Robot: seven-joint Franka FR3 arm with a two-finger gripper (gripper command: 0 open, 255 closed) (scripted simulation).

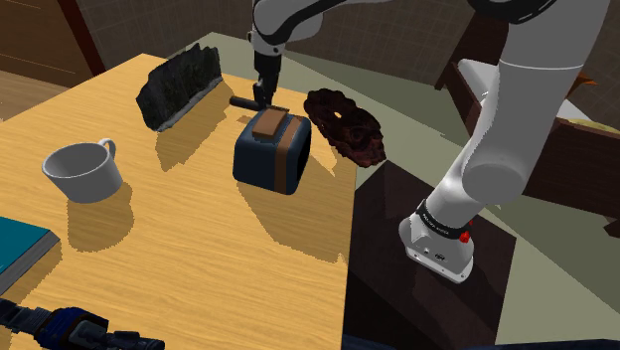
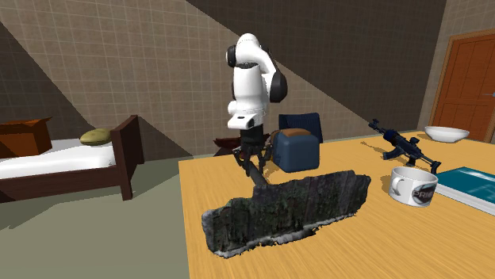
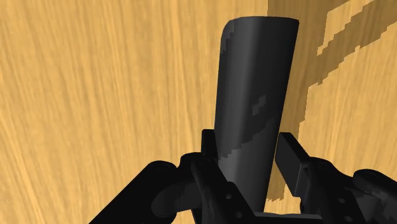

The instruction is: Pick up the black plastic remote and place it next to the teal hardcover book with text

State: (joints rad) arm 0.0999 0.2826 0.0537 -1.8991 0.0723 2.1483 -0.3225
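The black remote [image 3: 254, 83] is a long dark slab standing between my gripper's [image 3: 248, 149] two black fingers, which clasp its near end. In the shoulder view the gripper [image 1: 262, 94] hangs at the table's far side, with the remote [image 1: 241, 101] sticking out toward that view's left, just behind a blue box [image 1: 271, 149]. In the second exterior view the remote [image 2: 260, 178] slants down from the gripper [image 2: 251, 158]. The teal book [image 1: 18, 249] lies at the table's near left edge in the shoulder view and far right in the second exterior view [image 2: 470, 186].
A dark rocky slab [image 1: 179, 87] lies close to the remote. A white mug [image 1: 84, 171] stands between it and the book. A dark brown lump [image 1: 345, 124] sits at the table's edge. A toy rifle [image 2: 404, 143] and a white bowl [image 2: 446, 133] lie near the book.
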